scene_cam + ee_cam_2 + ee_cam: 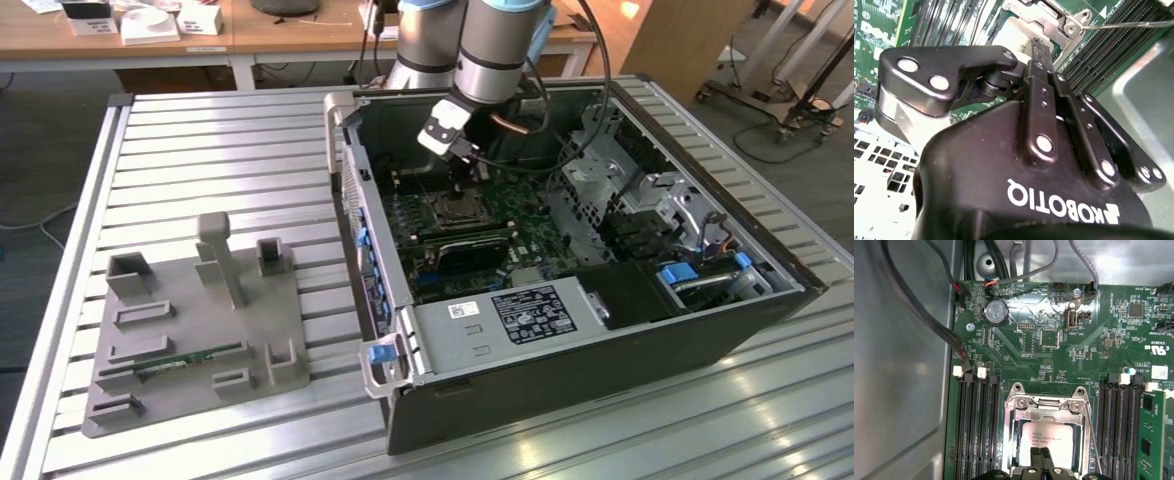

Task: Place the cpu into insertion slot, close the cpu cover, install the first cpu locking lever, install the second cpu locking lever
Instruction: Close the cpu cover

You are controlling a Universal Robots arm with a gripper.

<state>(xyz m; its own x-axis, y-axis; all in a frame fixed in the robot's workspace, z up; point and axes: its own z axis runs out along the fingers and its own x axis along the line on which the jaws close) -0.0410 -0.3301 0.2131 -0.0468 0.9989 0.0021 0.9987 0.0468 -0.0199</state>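
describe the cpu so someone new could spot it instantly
In the open computer case, find the green motherboard. Between its two banks of long black memory slots lies the silvery cpu cover; the cpu is the flat printed metal square in its window, right by the gripper.

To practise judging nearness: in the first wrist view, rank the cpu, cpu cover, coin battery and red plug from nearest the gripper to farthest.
From the gripper:
1. cpu, right under it.
2. cpu cover, framing the cpu.
3. coin battery, farther out on the green board.
4. red plug, at that board's far corner.
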